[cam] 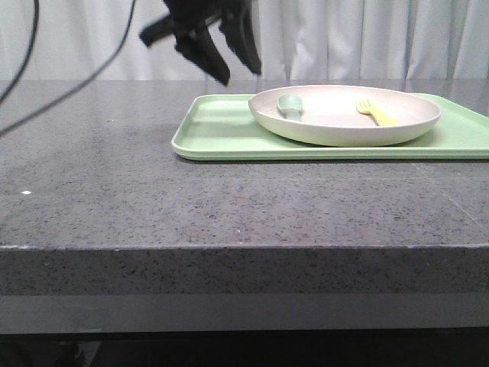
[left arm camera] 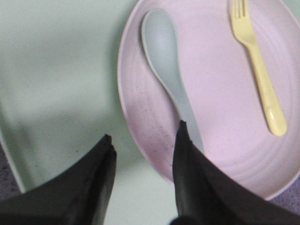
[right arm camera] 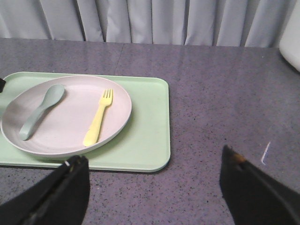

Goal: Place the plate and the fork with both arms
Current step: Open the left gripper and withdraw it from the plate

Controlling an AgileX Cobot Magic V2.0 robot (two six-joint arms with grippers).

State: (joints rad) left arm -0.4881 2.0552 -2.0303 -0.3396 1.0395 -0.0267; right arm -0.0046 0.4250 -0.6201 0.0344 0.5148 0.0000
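Note:
The off-white plate (cam: 344, 126) rests on a light green tray (cam: 221, 134) at the right of the table. The pale yellow fork (cam: 374, 112) lies in the plate's right half, beside a green-grey spoon (cam: 290, 105). My left gripper (cam: 229, 73) hangs open and empty above the tray's left end; in the left wrist view (left arm camera: 144, 138) its jaws straddle the plate's rim (left arm camera: 140, 136), above it, near the spoon (left arm camera: 166, 65) and fork (left arm camera: 258, 70). My right gripper (right arm camera: 154, 164) is open and empty over bare table, near the tray's corner; the plate (right arm camera: 61, 136) and fork (right arm camera: 97, 124) show there.
The dark speckled table (cam: 153, 206) has its front edge near me. White curtains (cam: 367, 38) hang behind. Black cables (cam: 46, 99) trail at the back left. A white object (right arm camera: 291, 37) stands at the table's edge in the right wrist view.

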